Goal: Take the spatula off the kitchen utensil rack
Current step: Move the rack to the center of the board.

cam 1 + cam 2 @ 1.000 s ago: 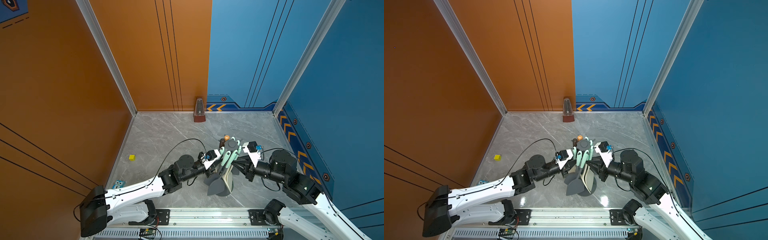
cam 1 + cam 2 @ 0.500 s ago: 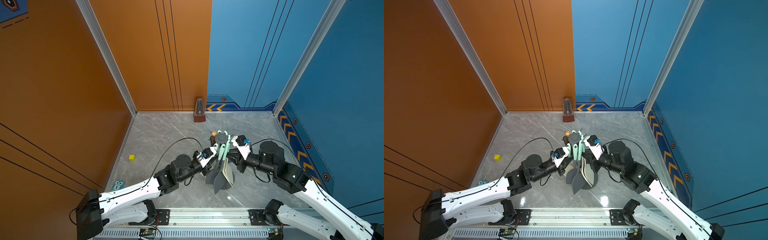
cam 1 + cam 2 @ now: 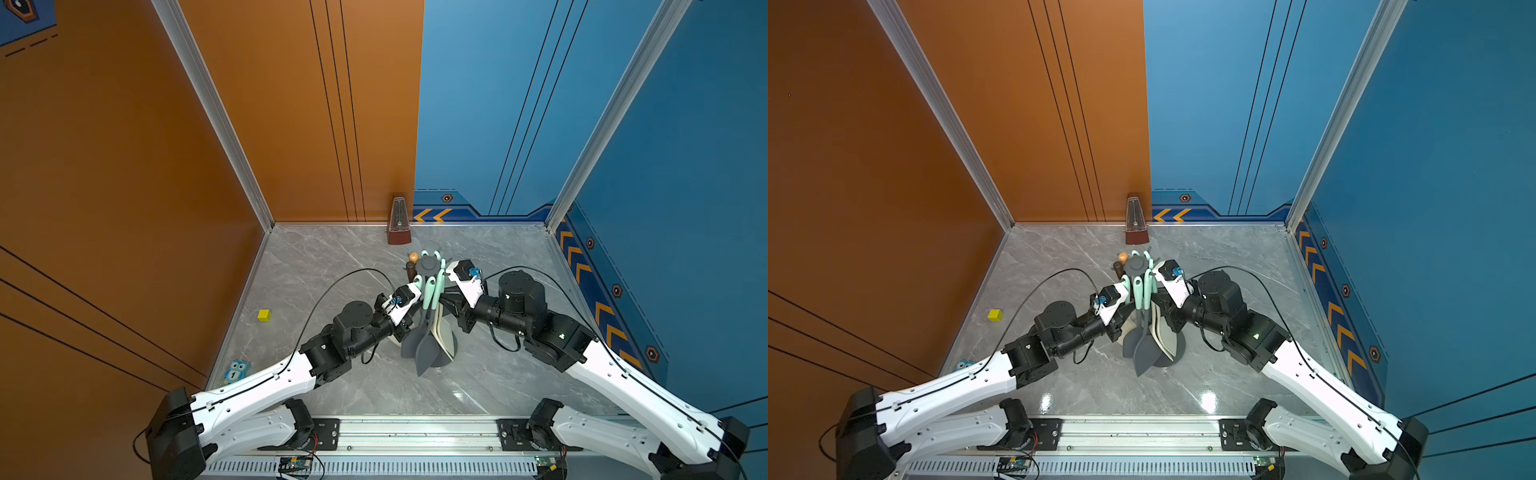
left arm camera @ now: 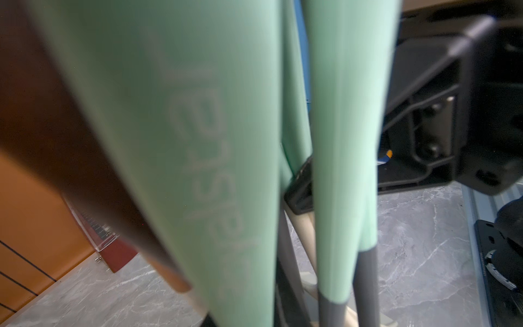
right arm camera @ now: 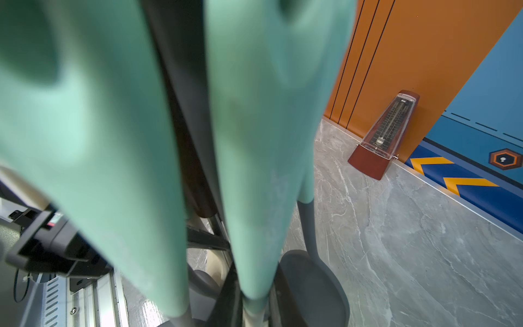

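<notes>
right tool (image 3: 444,296) pinched on a mint handle; left tool (image 3: 417,292) width: cannot tell (wrist views show only blurred mint handles (image 4: 198,141)). both flank those handles at the kitchen utensil rack (image 3: 428,264). spatula (image 3: 427,354) hangs there, mid counter (image 3: 332,266). metronome (image 3: 399,224) by the back wall.

Matt mint handles (image 4: 198,141); glossy marbled floor (image 3: 332,257); matt grey rack (image 3: 428,264).

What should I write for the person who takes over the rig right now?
Left tool: at a mint handle; grip not visible.
Right tool: gripping a mint handle at the kitchen utensil rack.
Rack mid-table, utensils hanging on it.
Done: both arms are at the rack.
To do: the spatula is not yet off; lift it clear of its hook.
</notes>
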`<action>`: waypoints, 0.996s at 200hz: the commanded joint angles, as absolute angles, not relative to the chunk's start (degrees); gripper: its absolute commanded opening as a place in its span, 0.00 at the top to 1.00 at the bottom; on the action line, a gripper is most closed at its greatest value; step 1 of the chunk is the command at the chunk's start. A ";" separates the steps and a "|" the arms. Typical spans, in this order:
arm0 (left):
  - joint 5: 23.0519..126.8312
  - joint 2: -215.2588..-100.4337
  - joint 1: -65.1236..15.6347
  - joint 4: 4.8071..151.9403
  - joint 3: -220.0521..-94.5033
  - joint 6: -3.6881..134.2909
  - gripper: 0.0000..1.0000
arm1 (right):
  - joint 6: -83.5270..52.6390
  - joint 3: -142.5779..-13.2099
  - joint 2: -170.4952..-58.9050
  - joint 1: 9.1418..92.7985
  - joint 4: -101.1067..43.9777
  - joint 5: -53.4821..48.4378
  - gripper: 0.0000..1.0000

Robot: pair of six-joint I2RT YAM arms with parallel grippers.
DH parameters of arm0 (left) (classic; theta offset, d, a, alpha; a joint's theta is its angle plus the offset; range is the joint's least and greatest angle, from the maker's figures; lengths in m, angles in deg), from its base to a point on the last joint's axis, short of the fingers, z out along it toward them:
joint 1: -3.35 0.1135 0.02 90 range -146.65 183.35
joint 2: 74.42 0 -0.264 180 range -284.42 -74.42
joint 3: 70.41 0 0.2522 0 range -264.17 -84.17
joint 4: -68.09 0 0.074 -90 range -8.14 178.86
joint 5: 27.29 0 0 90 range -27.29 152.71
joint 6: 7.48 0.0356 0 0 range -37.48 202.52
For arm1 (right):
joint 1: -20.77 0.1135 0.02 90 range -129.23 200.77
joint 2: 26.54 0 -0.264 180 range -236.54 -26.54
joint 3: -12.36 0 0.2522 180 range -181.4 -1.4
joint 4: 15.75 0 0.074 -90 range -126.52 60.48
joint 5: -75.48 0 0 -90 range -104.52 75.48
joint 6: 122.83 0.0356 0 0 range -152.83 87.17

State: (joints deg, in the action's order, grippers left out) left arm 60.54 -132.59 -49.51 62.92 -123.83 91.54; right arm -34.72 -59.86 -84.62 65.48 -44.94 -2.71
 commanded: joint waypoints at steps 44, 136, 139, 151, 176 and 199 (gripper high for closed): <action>65.61 -129.66 -48.85 58.15 -129.93 94.72 0.79 | -35.81 -62.58 -88.65 66.90 -34.80 -1.82 1.00; 64.69 -132.45 -46.85 58.91 -128.99 93.36 0.79 | -35.47 -61.09 -87.34 62.18 -37.42 -4.06 1.00; 64.72 -132.35 -46.70 58.91 -128.75 93.26 0.79 | -35.55 -61.00 -87.27 61.92 -37.50 -4.14 1.00; 64.31 -132.16 -46.20 58.91 -128.00 92.81 0.79 | -36.03 -60.65 -87.11 61.52 -37.60 -4.36 1.00; 63.82 -132.62 -45.44 58.80 -126.82 92.00 0.78 | -36.95 -60.04 -86.59 61.37 -37.68 -4.94 1.00; 63.68 -133.59 -45.31 58.01 -126.16 91.73 0.78 | -37.55 -60.28 -86.26 58.62 -38.30 -4.66 1.00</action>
State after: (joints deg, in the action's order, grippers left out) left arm 61.87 -133.86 -45.70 65.32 -126.52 91.76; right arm -34.96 -60.14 -87.88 60.78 -41.53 -2.66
